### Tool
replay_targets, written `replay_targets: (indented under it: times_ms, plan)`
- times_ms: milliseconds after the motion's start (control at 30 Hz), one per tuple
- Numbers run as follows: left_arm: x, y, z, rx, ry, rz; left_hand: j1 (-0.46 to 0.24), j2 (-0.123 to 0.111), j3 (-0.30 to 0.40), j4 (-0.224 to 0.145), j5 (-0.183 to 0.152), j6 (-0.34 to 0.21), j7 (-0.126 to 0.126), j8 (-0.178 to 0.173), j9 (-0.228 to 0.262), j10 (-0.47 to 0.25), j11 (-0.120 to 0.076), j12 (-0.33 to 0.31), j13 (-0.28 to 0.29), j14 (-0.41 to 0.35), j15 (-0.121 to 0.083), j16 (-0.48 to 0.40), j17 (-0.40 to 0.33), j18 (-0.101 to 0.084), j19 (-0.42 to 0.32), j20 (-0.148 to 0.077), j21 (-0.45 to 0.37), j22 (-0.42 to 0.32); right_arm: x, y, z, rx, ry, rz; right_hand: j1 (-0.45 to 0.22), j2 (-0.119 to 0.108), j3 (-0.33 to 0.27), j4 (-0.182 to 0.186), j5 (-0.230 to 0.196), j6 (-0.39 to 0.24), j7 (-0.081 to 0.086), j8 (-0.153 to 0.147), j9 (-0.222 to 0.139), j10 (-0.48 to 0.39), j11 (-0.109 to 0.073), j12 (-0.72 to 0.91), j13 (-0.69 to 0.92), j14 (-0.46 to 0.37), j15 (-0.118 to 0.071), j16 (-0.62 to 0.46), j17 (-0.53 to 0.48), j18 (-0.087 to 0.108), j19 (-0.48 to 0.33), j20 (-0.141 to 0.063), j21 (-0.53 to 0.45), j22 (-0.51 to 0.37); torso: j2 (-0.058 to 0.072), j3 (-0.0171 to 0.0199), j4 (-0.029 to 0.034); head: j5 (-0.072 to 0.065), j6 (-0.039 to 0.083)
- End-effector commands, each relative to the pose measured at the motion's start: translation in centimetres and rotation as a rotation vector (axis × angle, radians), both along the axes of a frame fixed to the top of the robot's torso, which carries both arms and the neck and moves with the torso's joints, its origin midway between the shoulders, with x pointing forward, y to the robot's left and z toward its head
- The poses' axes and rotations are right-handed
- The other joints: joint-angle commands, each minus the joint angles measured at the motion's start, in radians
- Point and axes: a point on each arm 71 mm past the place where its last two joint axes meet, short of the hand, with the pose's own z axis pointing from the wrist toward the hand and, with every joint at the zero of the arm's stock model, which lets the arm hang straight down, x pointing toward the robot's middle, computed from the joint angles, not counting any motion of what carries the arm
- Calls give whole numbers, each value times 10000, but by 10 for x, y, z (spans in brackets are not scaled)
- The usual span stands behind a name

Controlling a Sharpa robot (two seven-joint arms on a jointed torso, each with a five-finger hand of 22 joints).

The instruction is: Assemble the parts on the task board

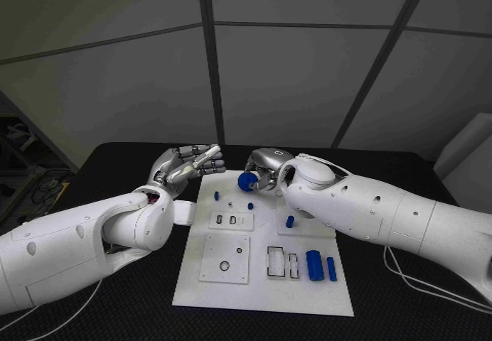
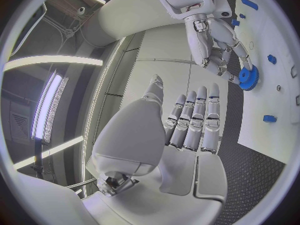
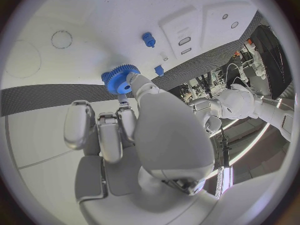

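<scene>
My right hand [image 1: 269, 169] pinches a blue toothed gear [image 1: 246, 182] in its fingertips just above the far end of the white task board [image 1: 261, 293]. The right wrist view shows the gear [image 3: 119, 79] at the fingertips of that hand [image 3: 147, 135], over the board [image 3: 94, 10]. My left hand [image 1: 190, 163] is raised left of the board's far end and holds nothing. In the left wrist view its fingers [image 2: 190, 120] lie straight side by side, facing the right hand [image 2: 219, 40] and the gear [image 2: 248, 78].
Small blue pegs [image 1: 218, 193] [image 1: 250, 206] [image 1: 290, 222] stand on the board's far half. Two blue cylinders [image 1: 313, 264] [image 1: 331, 268] lie at its near right, beside rectangular slots [image 1: 276, 261]. A plate with a ring recess [image 1: 225, 260] sits near left. Black table [image 1: 123, 305] surrounds the board.
</scene>
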Motion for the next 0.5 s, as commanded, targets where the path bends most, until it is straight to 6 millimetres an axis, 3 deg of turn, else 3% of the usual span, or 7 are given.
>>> replay_targets:
  times_ms: [33, 333, 500]
  plan:
    - [0, -2, 2, 32, -124, -103, 20, 104, 5, -47, 51, 4, 304, -54, -9, -45, 29, -55, -3, 84, -10, -50, -16, -200, -2, 10, -63, -15, 0, 2, -1, -205, 22, 101, -142, 11, 54, -3, -39, 54, 16, 13, -15, 21, -28, -11, 41, 832, -85, 31, 1670, -174, 43, -19, 51, -1, -7, 10, -3, 12, -12]
    - [0, -2, 2, 31, -119, -108, 26, 112, 4, -61, 51, 8, 303, -59, -8, -42, 29, -58, -2, 87, -10, -53, -18, -201, -8, 11, -71, -20, 0, 4, -4, -380, 201, 159, -232, -35, 107, -23, -100, 23, 34, -77, -51, -31, -14, -59, -15, 828, -75, 25, 1655, -171, 27, -13, 42, -18, -7, 8, -16, 12, -41]
    - [0, -3, 2, 28, -116, -115, 26, 112, 4, -61, 51, 8, 303, -59, -8, -42, 29, -58, -2, 87, -10, -53, -18, -201, -8, 11, -71, -20, 1, 5, -4, -387, 209, 158, -352, -116, 220, -100, -180, -266, 119, -360, -162, -176, 59, -202, -180, 825, -20, 20, 1644, -167, -4, 26, 23, -46, -11, 0, -2, 5, -46]
